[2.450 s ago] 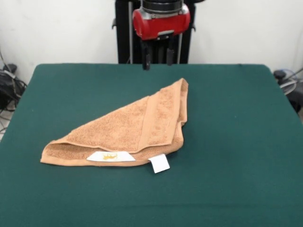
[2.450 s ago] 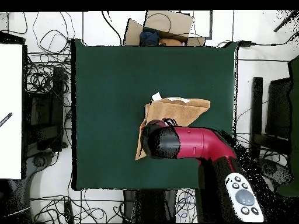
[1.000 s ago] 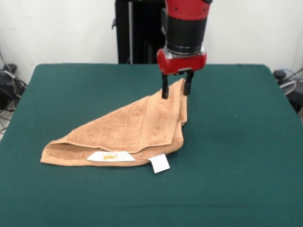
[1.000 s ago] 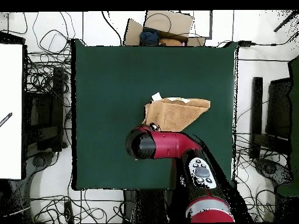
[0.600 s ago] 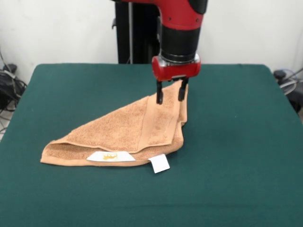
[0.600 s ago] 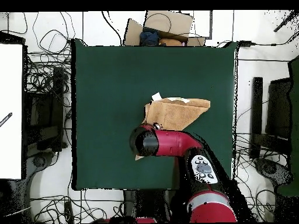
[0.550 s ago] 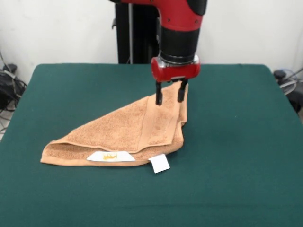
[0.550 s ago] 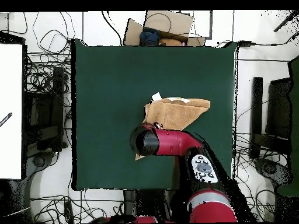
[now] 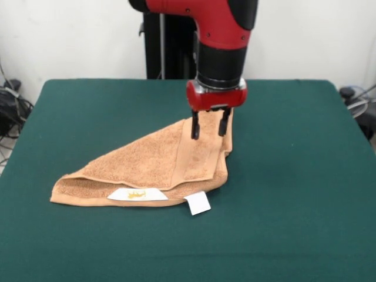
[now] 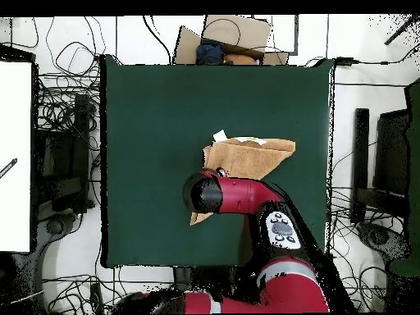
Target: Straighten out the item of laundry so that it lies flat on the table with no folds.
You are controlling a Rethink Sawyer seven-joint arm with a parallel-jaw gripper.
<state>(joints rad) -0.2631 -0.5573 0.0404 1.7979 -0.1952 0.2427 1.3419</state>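
Observation:
The item of laundry is an orange-tan towel folded into a rough triangle on the dark green table. Its woven border band runs up to the far corner, and two white tags, one with a yellow mark, show at its near edge. My gripper stands open right over the folded flap near that far corner, one fingertip on each side of the band, still a few centimetres above the cloth. In the overhead view the red arm covers the gripper and part of the towel; a towel corner pokes out below the wrist.
A cardboard box with things in it sits beyond the table's top edge in the overhead view. Cables lie on the floor around the table, and a white panel stands at the left.
The gripper came down almost straight over the towel's far corner, shifting only a little sideways. The towel has not moved.

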